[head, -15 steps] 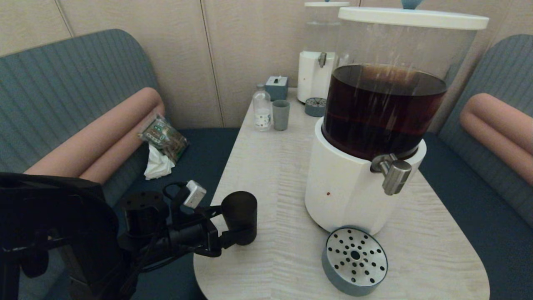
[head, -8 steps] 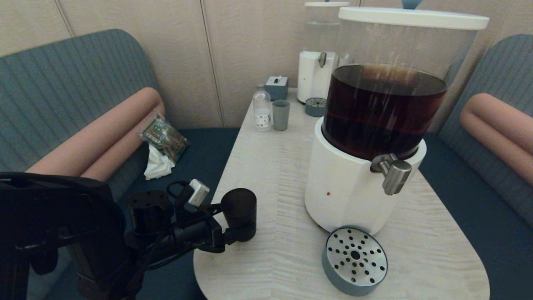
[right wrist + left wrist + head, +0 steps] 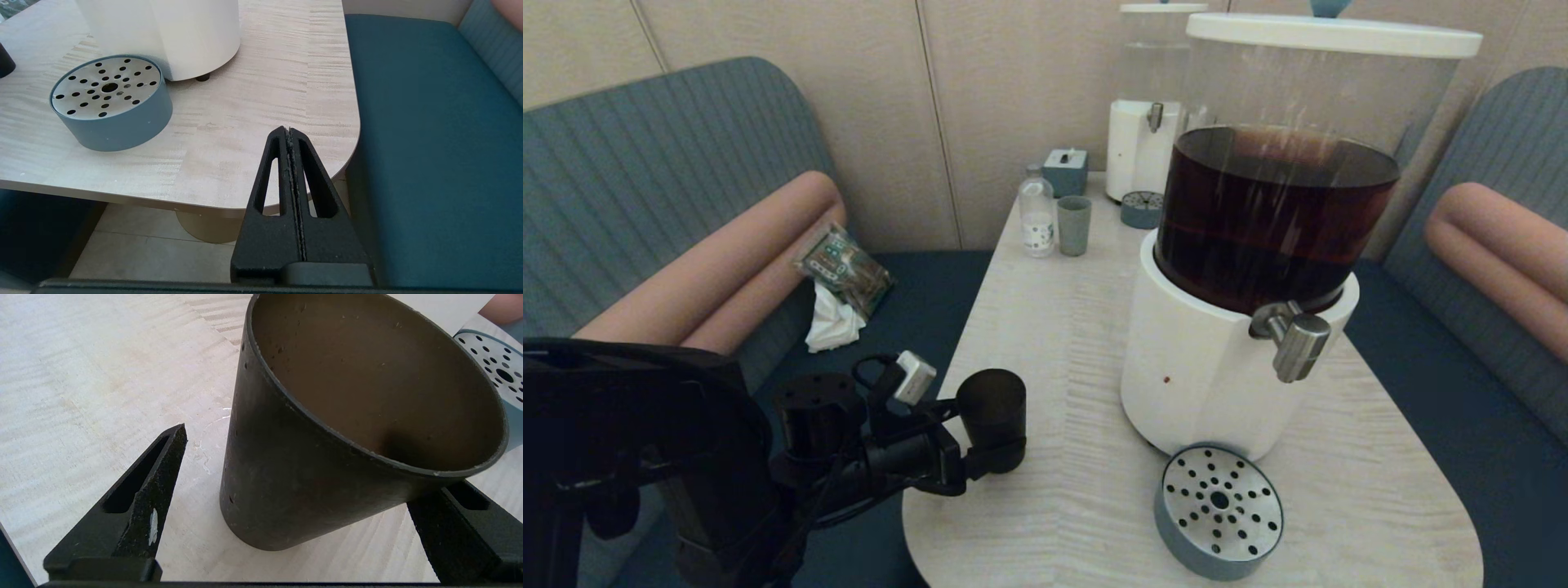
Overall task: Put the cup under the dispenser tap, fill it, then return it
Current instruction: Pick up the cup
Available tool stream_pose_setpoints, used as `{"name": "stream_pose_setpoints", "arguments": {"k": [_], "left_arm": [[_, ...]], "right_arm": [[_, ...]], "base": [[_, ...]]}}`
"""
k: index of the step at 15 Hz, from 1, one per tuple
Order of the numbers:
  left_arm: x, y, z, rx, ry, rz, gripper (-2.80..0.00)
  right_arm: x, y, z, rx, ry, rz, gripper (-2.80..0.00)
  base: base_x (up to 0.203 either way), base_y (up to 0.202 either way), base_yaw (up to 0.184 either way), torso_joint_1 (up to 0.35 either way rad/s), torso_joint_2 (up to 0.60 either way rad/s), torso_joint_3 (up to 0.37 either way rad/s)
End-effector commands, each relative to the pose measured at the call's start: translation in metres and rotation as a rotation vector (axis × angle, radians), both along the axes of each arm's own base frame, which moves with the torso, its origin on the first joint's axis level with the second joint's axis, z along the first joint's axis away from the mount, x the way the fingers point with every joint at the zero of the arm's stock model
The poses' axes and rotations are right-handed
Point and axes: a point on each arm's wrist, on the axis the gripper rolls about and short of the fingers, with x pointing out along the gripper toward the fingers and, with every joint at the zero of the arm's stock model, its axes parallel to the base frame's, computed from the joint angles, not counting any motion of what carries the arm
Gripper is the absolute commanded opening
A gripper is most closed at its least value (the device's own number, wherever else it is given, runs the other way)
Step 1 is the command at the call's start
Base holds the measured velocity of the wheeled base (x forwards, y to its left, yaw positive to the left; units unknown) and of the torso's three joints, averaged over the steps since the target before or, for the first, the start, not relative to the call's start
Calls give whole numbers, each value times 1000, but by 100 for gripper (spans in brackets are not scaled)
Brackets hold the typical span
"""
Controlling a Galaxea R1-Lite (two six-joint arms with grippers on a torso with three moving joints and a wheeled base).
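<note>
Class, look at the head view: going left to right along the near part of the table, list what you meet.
Left gripper → small dark tapered cup between its open fingers → round grey perforated drip tray → short brushed-steel dispenser tap.

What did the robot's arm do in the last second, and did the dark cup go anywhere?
The left gripper slid a little toward the cup, so its open fingers now stand on either side of it; one finger is clearly off the cup, so it is not gripped. The cup stayed on the table. The tap, drip tray and right gripper, shut off the table edge, did not move.
</note>
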Motion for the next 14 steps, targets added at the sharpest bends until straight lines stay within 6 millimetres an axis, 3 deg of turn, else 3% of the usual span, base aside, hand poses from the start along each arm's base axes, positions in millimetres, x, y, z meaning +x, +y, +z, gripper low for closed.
{"name": "stream_pose_setpoints", "arguments": {"k": [1, 11, 12, 14], "left_arm": [[1, 0, -2, 0, -3, -4, 0], [2, -1, -6, 4, 7, -4, 0], [2, -1, -6, 3, 9, -4, -280], [1, -1, -5, 3, 9, -4, -280]], "right_arm": [[0, 0, 0, 0, 0, 1, -280], [0, 0, 0, 0, 0, -1, -280], [0, 0, 0, 0, 0, -1, -280], [0, 0, 0, 0, 0, -1, -280]], "base": [[0, 0, 0, 0, 0, 0], [0, 0, 0, 0, 0, 0], [0, 0, 0, 0, 0, 0], [0, 0, 0, 0, 0, 0]]}}
